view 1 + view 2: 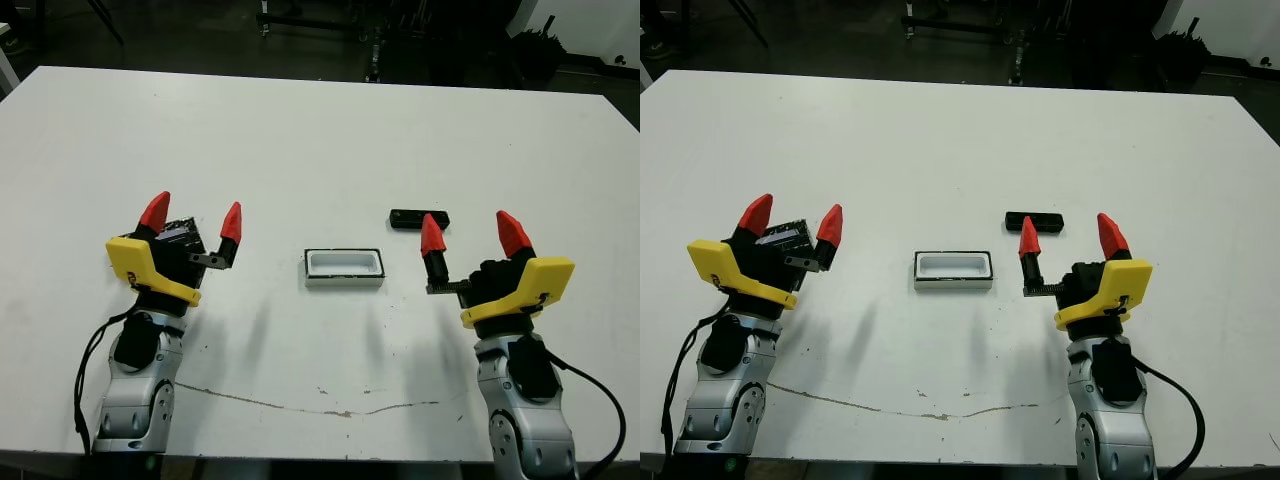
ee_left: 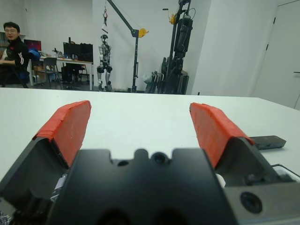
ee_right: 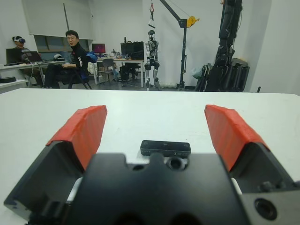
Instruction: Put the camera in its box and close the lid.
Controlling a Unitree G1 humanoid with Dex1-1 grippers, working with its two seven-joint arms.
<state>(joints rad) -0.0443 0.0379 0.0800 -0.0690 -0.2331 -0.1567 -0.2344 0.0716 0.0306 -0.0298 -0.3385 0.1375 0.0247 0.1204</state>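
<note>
The box (image 1: pixel 344 266), a shallow white-lined tray with a dark rim, lies open and empty at the table's middle. The camera (image 1: pixel 419 218), a slim black bar, lies a little behind and to the right of it, and also shows in the right wrist view (image 3: pixel 165 148) between the fingers and further out. My right gripper (image 1: pixel 472 233) is open just in front of the camera, holding nothing. My left gripper (image 1: pixel 193 216) is open at the left. A glossy black panel, the lid (image 1: pixel 778 236), lies on the table between and under its fingers, partly hidden.
A thin dark scratch (image 1: pixel 300 408) runs across the table near the front edge. Beyond the far edge stand dark equipment frames (image 1: pixel 320 20). A seated person (image 3: pixel 70 56) and a humanoid robot on a stand (image 3: pixel 151 58) are far behind the table.
</note>
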